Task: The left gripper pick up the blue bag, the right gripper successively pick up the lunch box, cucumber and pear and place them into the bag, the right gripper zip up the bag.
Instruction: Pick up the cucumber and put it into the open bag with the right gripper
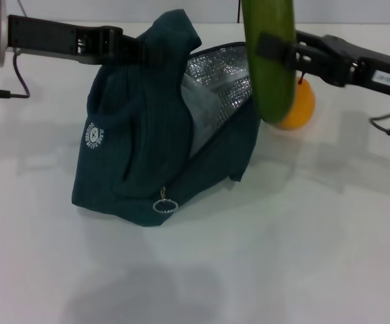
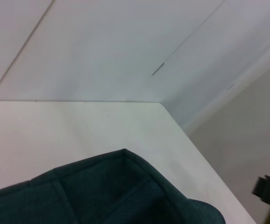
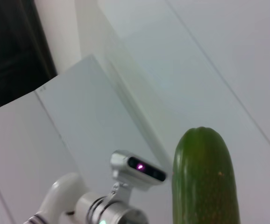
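Head view: the bag [image 1: 161, 145] stands on the white worktop [image 1: 283, 256], its mouth open toward the right so the foil lining [image 1: 215, 84] shows. The left end effector [image 1: 124, 47] reaches in from the left and pinches the bag's raised top fabric, holding it up. The right end effector [image 1: 276, 48] comes in from the right, pinching the cucumber [image 1: 270, 57], which hangs nearly upright in the air just beside the bag's open mouth. The pear [image 1: 297, 104] sits on the worktop behind the cucumber's lower end. A ring zipper pull [image 1: 164, 204] dangles near the bag's base.

Left wrist view: dark teal bag fabric [image 2: 116, 191] fills the lower part, with the worktop [image 2: 79, 130] beyond.

Right wrist view: the cucumber's rounded end [image 3: 205, 177] rises close to the camera; the left arm's wrist camera [image 3: 137, 169] shows behind it.
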You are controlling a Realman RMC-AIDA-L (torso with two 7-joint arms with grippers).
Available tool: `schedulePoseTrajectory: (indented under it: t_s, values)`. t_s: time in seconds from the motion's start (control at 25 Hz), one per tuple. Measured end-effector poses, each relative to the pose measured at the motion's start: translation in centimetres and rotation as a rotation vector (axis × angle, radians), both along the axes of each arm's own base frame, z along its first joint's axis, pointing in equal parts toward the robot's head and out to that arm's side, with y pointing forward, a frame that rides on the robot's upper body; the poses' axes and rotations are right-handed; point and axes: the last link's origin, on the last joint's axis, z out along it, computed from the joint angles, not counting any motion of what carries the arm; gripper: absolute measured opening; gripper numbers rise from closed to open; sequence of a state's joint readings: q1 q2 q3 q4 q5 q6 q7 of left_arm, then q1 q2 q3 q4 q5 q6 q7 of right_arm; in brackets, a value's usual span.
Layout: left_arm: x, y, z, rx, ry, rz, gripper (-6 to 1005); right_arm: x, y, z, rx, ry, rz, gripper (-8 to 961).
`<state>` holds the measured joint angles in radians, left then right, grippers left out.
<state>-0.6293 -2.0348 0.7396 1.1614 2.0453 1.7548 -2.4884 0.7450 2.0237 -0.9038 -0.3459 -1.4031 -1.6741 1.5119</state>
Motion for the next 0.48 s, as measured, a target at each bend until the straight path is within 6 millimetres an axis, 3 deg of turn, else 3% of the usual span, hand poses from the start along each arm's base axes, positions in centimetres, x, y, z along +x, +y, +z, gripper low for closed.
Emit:
schedulePoseTrajectory:
  t_s: [0.48]
  values:
    - [-0.3,-0.1,-0.1,-0.008,0.003,0.007,53,-2.3,1.0,-3.1,0.113,-0.066,0.089,579]
